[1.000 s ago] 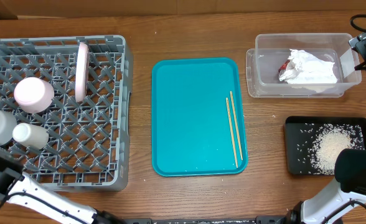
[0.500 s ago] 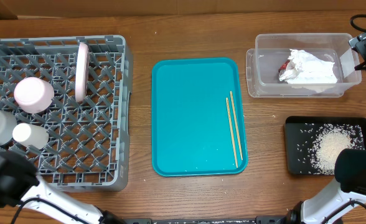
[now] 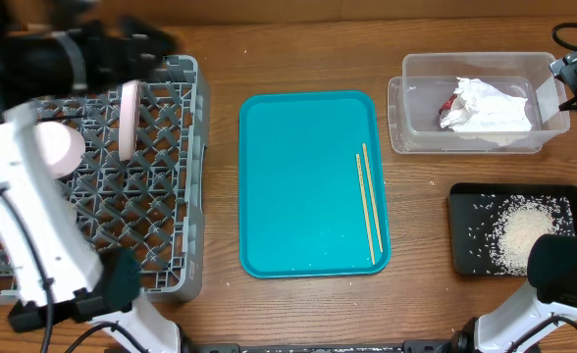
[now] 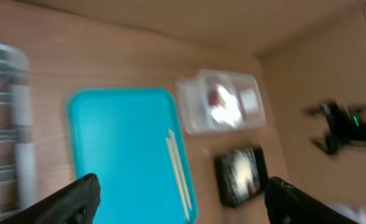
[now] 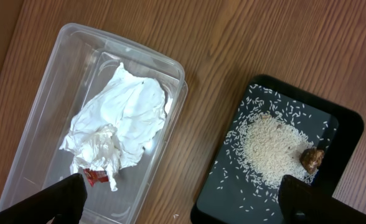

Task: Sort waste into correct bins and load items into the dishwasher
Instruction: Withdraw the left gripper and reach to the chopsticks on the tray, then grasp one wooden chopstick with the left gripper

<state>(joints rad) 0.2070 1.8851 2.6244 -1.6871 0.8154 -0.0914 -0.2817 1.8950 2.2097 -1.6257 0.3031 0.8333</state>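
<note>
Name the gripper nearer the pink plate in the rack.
Left. The left gripper hovers over the rack's far edge, by the plate; the right gripper is across the table, near the clear tub.

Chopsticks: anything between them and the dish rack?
Nothing visible. The chopsticks lie on the right side of the teal tray. Between them and the dish rack there is only bare tray and a strip of table, then the rack's low wall.
</note>
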